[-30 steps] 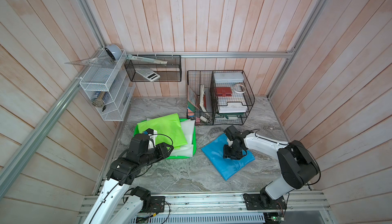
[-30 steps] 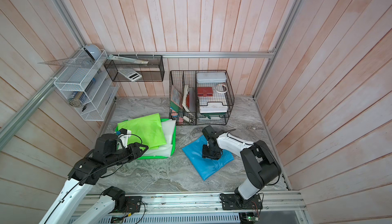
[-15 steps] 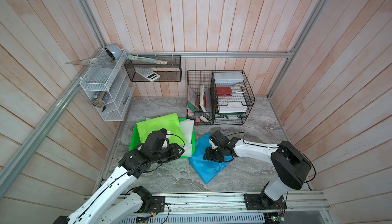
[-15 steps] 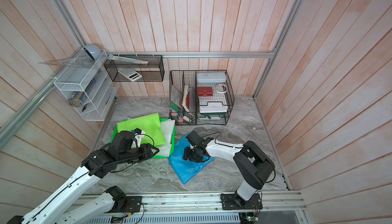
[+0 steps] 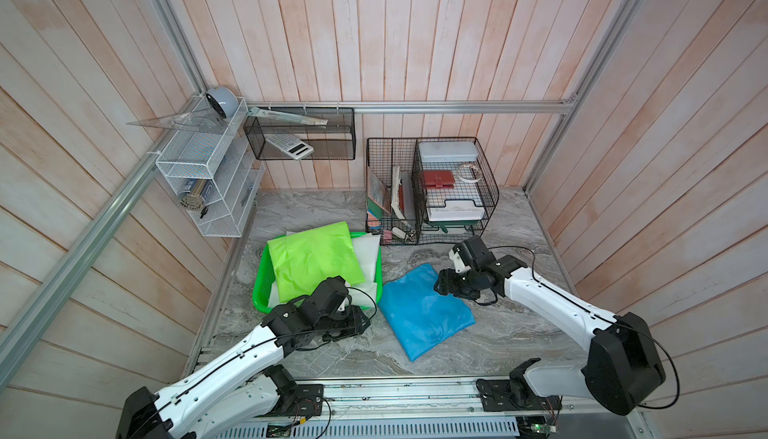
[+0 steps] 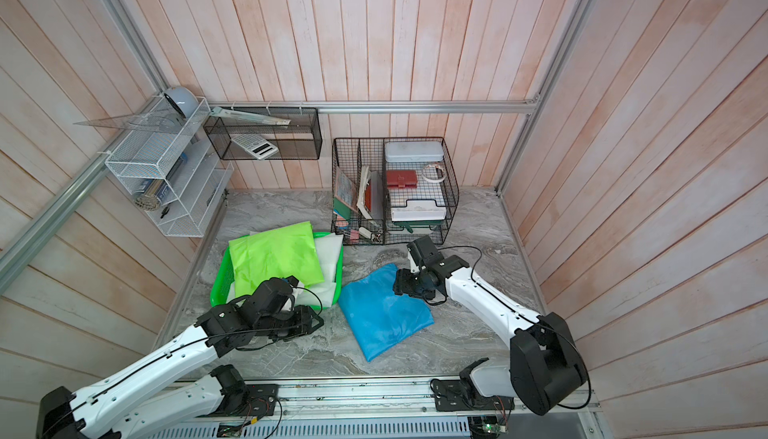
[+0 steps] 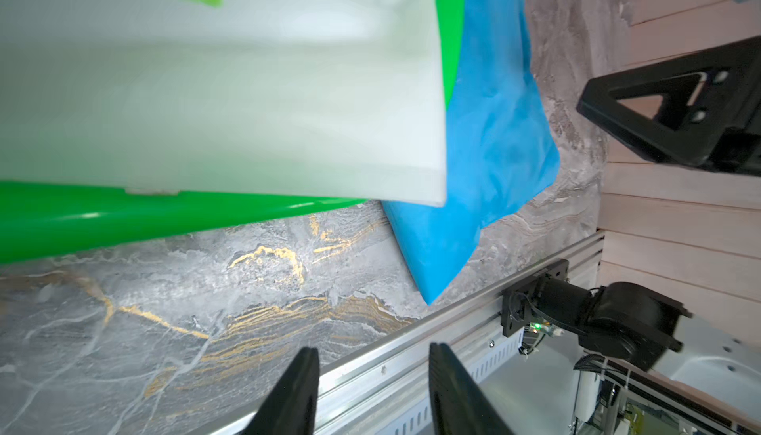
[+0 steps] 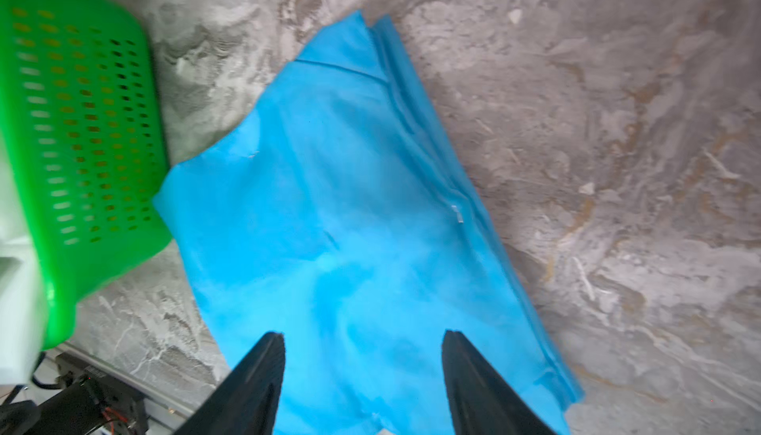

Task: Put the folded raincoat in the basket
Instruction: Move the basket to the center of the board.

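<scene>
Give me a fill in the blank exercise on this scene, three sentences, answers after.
1. The folded raincoat lying on the marble table is ____ in colour.
2. In the basket, the lime green raincoat lies on top of ____ ones.
3. The jaws of the right gripper stand ____ over the raincoat on the table.
Missing words: blue; white; open.

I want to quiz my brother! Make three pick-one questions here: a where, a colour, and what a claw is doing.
1. Where is the blue raincoat? A) on the table beside the basket B) inside the basket C) on the wall
2. What colour is the top raincoat in the basket? A) red B) black C) lime green
3. The right gripper is: A) shut on the basket B) open C) shut on the blue raincoat
Answers: 1 A, it lies outside the rim; 2 C, lime fabric lies topmost; 3 B, its fingers stand apart.
</scene>
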`<state>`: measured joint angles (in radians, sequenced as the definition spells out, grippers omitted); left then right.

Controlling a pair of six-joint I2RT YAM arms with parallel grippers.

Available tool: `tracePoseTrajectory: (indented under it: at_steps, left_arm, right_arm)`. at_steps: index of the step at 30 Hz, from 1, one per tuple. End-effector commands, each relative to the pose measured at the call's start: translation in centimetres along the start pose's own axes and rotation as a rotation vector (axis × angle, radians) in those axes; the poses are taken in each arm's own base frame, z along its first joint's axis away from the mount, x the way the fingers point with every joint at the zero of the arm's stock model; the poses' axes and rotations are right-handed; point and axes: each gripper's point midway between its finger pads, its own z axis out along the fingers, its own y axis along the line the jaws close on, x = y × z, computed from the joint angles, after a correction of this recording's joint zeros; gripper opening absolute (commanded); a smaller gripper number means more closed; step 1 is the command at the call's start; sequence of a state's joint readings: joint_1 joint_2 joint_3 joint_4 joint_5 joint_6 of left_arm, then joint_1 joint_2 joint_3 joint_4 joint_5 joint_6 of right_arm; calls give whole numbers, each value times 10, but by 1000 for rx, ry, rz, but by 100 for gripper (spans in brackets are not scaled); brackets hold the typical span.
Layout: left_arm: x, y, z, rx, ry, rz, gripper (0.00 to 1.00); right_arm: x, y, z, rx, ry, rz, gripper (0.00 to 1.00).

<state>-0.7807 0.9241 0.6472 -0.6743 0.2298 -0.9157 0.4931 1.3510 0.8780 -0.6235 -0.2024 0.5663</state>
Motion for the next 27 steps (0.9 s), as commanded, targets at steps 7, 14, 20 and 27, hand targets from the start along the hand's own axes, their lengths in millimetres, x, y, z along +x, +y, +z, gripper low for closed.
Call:
tracePoseTrajectory:
  at_steps: [7, 14, 20, 27]
  left_arm:
    - [-30, 9, 21, -78, -123, -28, 47]
    - [-59, 54, 9, -218, -181, -88, 47]
    - [-91, 76, -6, -222, -225, -138, 47]
    - [-104, 93, -22, -267, -221, -149, 47]
  right_arm:
    - [54, -44, 24, 85, 158, 23, 62]
    - [83, -49, 36, 30, 194, 111, 60]
    - [97, -43, 40, 25, 220, 114, 59]
    - [102, -33, 33, -3, 207, 114, 59]
